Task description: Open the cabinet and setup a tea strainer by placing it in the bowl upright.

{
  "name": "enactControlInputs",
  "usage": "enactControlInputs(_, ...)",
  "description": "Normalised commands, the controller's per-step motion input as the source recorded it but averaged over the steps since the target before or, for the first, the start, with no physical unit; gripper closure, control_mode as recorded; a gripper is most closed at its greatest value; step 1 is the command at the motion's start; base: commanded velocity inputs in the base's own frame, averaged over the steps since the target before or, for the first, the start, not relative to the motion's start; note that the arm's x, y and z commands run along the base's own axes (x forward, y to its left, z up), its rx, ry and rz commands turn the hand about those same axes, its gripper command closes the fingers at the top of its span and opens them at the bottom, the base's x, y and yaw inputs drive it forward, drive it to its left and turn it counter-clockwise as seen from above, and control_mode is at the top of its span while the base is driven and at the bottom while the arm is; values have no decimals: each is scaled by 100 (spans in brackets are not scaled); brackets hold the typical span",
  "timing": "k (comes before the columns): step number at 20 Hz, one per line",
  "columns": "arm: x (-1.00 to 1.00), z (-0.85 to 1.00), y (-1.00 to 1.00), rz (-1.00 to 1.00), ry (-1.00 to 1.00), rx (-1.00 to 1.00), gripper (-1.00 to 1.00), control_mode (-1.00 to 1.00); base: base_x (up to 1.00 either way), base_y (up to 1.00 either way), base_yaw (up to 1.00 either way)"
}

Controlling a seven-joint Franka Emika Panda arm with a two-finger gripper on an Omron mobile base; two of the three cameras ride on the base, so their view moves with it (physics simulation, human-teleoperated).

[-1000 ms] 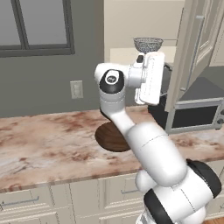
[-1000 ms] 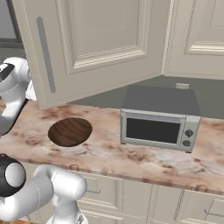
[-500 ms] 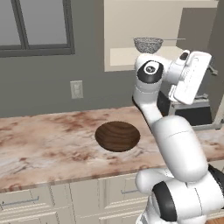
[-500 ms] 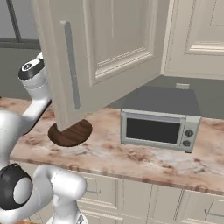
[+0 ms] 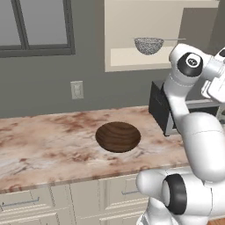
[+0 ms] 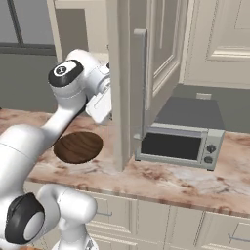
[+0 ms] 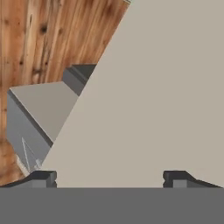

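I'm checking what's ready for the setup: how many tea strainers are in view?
1. The tea strainer sits on the shelf inside the open cabinet, above the bowl on the counter. More could be hidden behind the cabinet door.

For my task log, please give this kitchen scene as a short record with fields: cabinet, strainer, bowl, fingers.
cabinet: cream wall-hung cabinet door swung open
strainer: small grey mesh tea strainer upright on the pale cabinet shelf
bowl: dark brown wooden bowl on the marbled counter, nothing in it
fingers: dark fingers spread wide, holding nothing, facing a flat cream panel
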Motion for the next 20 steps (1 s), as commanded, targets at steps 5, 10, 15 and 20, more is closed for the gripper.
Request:
enactControlInputs(5,0,0,-61,3,0,3,-100,-100,0,0,0)
enactControlInputs(10,0,-4,22,1,0,0,-100,-100,0,0,0)
enactControlInputs(15,0,-20,100,0,-17,1,-100,-100,0,0,0)
enactControlInputs(20,13,-14,64,0,-36,22,-100,-100,0,0,0)
